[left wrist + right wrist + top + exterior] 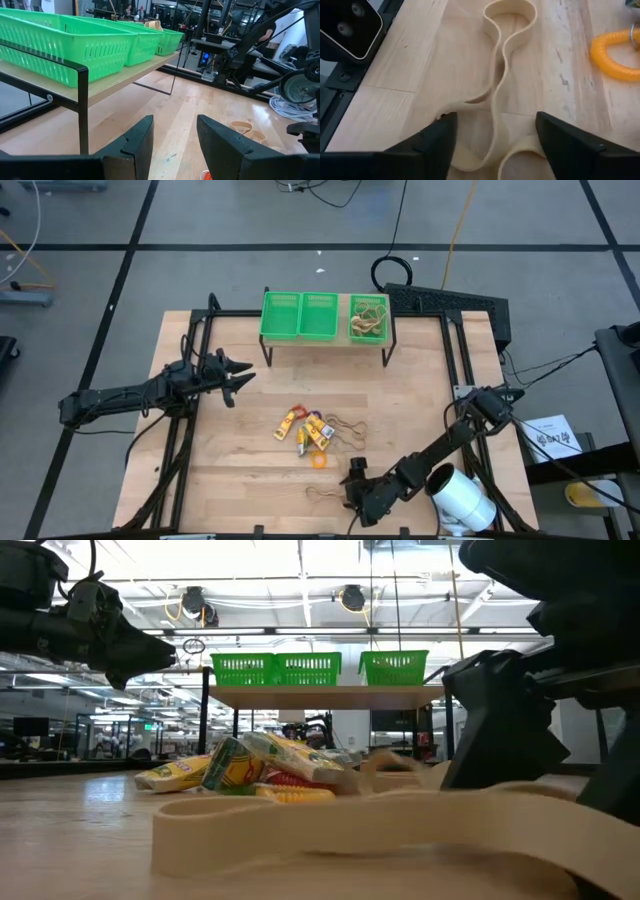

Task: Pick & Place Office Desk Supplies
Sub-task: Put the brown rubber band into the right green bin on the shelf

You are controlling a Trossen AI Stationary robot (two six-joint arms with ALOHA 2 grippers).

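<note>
A tan rubber band [496, 95] lies flat on the wood near the table's near edge, also seen as a band [322, 493] from above and a band [350, 825] close up in the low view. My right gripper [495, 135] is open and low over it, one finger on each side; it shows as the right gripper [352, 482] from above. A pile of yellow, purple and white oblong pieces [308, 430] rests mid-table, with an orange ring [320, 461] beside it. My left gripper [245, 377] hovers open left of centre, empty. My right gripper comes slanting down from the table's right side and straddles the rubber band where it lies on the table. One fingertip [442, 131] stands right at a bend of the band [451, 107]; I cannot tell whether it touches.
A low shelf [325, 342] at the far side carries three green baskets [300, 315]; the right basket [368, 320] holds tan rubber bands. More loops [345, 425] lie by the pile. A large white cylinder [462, 498] sits near the right arm. A black camera box [345, 25] stands at the near edge.
</note>
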